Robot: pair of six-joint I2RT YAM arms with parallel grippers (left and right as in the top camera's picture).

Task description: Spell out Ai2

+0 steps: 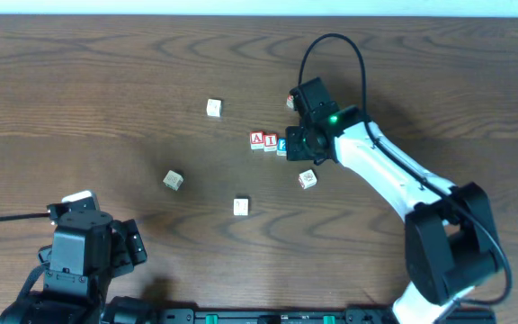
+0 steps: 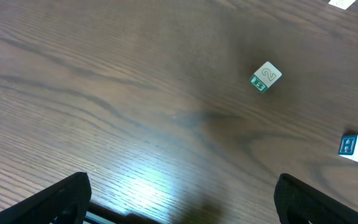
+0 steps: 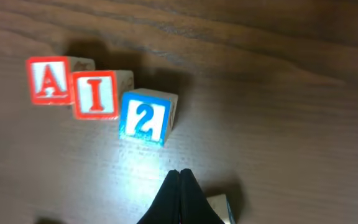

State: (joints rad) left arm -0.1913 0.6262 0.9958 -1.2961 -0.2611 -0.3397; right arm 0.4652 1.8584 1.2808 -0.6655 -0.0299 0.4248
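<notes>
— While the bench is surveyed, where is the word found?
— Right of centre, by the right arm, the nearer one; the left arm is placed well apart, its left fingers spread wide and empty.
— And the right fingers?
— Pressed shut, nothing held. The row is seen just ahead of the tips: A block, I block, 2 block, laid side by side in one line, the last slightly askew.
— Obstacles?
— A spare cube is noted just beside the tips; loose cubes are scattered well apart.
</notes>
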